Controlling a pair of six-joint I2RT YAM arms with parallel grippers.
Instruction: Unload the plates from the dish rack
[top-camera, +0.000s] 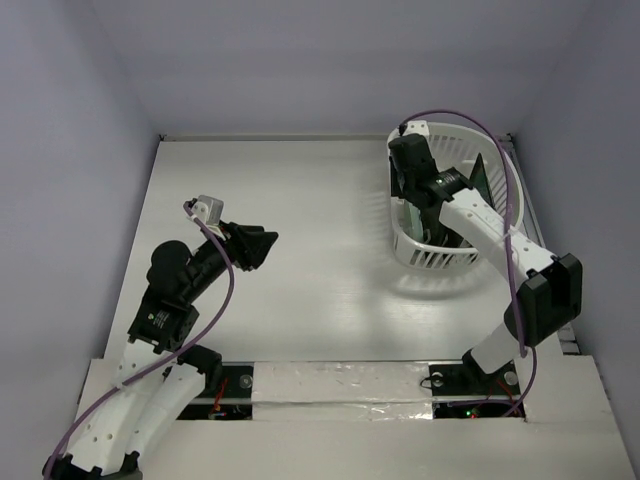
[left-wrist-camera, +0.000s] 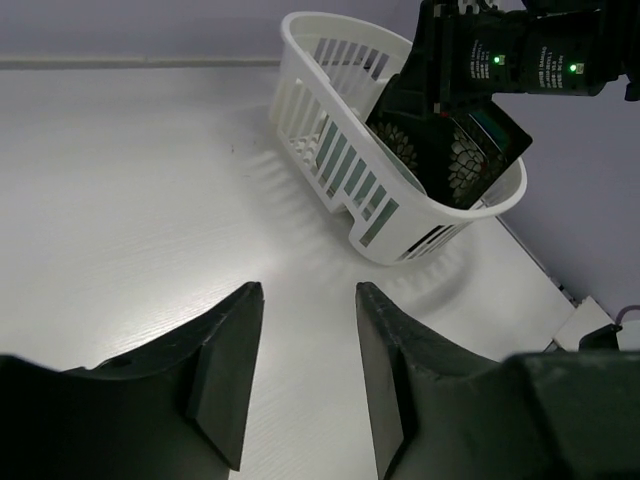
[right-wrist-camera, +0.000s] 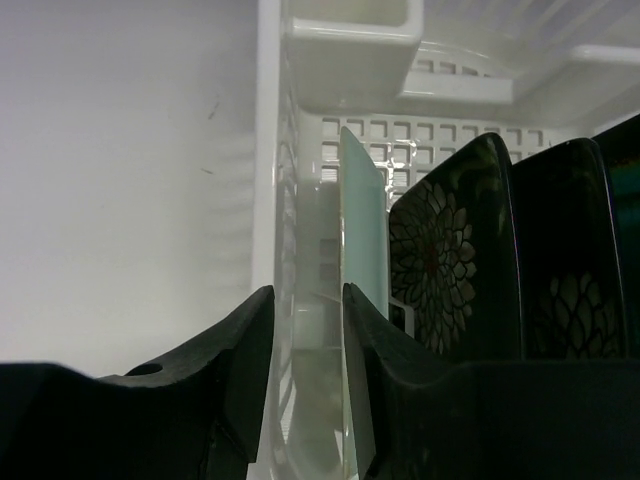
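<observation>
The white dish rack stands at the far right of the table and also shows in the left wrist view. Plates stand on edge in it: a pale mint one, two dark flowered ones and a teal-centred one. My right gripper is lowered into the rack's left end. Its jaws stand open inside the rack's left wall, and the mint plate's edge lies at the right finger. My left gripper is open and empty above bare table, left of the rack.
The table's right edge runs close behind the rack. The right arm arches over the rack's near side. Grey walls close in the table at the back and sides.
</observation>
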